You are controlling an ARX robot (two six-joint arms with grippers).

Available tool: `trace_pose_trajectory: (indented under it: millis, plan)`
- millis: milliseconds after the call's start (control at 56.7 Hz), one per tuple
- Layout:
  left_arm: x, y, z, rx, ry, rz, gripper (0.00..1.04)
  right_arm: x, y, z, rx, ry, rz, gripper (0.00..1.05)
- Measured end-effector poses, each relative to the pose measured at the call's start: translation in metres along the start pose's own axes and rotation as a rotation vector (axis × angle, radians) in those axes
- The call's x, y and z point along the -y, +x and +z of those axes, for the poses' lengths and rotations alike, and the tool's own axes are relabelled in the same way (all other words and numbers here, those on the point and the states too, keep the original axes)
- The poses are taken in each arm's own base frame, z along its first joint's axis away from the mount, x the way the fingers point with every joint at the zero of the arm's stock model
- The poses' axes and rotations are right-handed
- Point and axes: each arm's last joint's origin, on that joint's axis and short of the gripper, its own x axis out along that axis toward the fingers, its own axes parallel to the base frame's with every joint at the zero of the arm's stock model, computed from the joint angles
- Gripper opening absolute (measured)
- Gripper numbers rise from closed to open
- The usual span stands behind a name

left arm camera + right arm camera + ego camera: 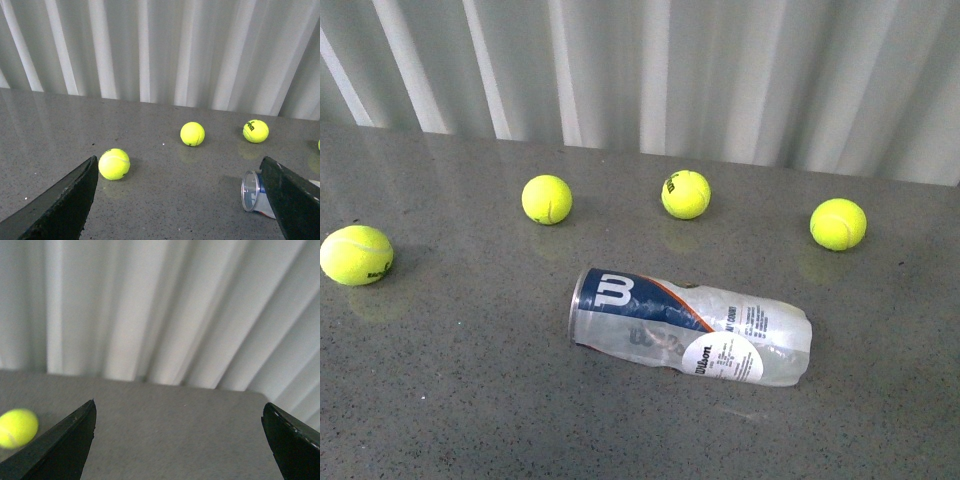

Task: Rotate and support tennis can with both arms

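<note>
Spread wide and empty at both the left gripper (pixel 177 162) and the right gripper (pixel 178 405), probably readied to take a tube by its ends. Beyond them, lying on its side on the grey table (pixel 440 400), untouched: the tennis can (pixel 690 325), open rim toward the left arm's side. Farther back, four loose tennis balls (pixel 547 199), apart from it.

bare table (pixel 470 400) lies all round the tennis can (pixel 690 325); four tennis balls (pixel 547 199) stand apart behind it.
</note>
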Motion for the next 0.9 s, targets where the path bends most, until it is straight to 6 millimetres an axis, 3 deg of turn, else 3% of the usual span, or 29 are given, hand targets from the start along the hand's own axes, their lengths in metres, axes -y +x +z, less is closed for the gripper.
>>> trace_pose_trajectory:
  millis: [141, 282, 670, 899]
  plan:
    - [0.000, 0.000, 0.000, 0.000, 0.000, 0.000, 0.98, 0.020, -0.047, 0.013, 0.084, 0.025, -0.063, 0.97]
    - [0.000, 0.000, 0.000, 0.000, 0.000, 0.000, 0.98, 0.011, -0.075, 0.001, 0.011, 0.167, 0.359, 0.72]
    - [0.000, 0.000, 0.000, 0.000, 0.000, 0.001, 0.98, -0.015, -0.099, -0.037, -0.012, 0.219, 0.401, 0.05]
    - [0.000, 0.000, 0.000, 0.000, 0.000, 0.000, 0.98, -0.029, -0.104, -0.049, -0.021, 0.220, 0.377, 0.03]
